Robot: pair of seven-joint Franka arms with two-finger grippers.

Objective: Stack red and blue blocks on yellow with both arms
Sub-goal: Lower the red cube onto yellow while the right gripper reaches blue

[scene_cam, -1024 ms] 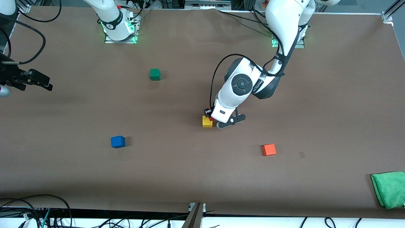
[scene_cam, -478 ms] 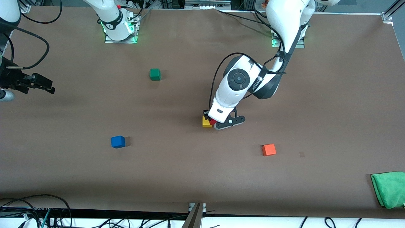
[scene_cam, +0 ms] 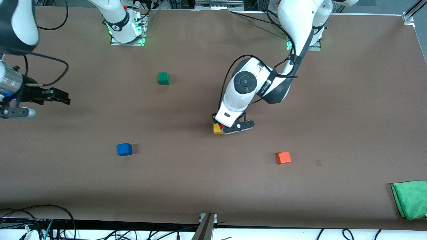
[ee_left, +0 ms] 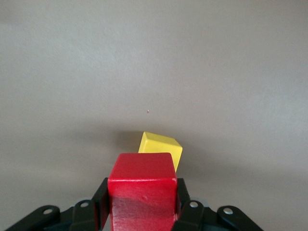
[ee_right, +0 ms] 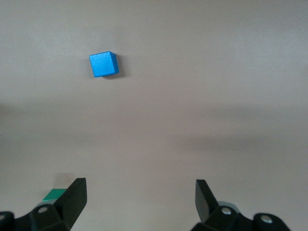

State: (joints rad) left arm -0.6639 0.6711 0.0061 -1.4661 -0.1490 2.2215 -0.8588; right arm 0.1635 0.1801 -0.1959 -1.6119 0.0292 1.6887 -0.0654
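My left gripper (scene_cam: 223, 127) is shut on the red block (ee_left: 142, 192) and holds it just above the yellow cube (scene_cam: 217, 130), near the table's middle. In the left wrist view the yellow cube (ee_left: 160, 149) shows partly under the red block. In the front view only a sliver of the red block (scene_cam: 222, 126) shows under the hand. The blue block (scene_cam: 124, 149) lies on the table toward the right arm's end, also in the right wrist view (ee_right: 104, 64). My right gripper (scene_cam: 61, 97) is open and empty, over the table at the right arm's end; its fingers (ee_right: 72, 197) stand wide apart.
A green cube (scene_cam: 163, 78) sits near the right arm's base. An orange cube (scene_cam: 283, 157) lies toward the left arm's end, nearer the front camera than the yellow cube. A green cloth (scene_cam: 411, 199) lies at the table's corner.
My left gripper has barely moved, with the red block still over the yellow cube. My right gripper has moved inward over the table toward the blue block.
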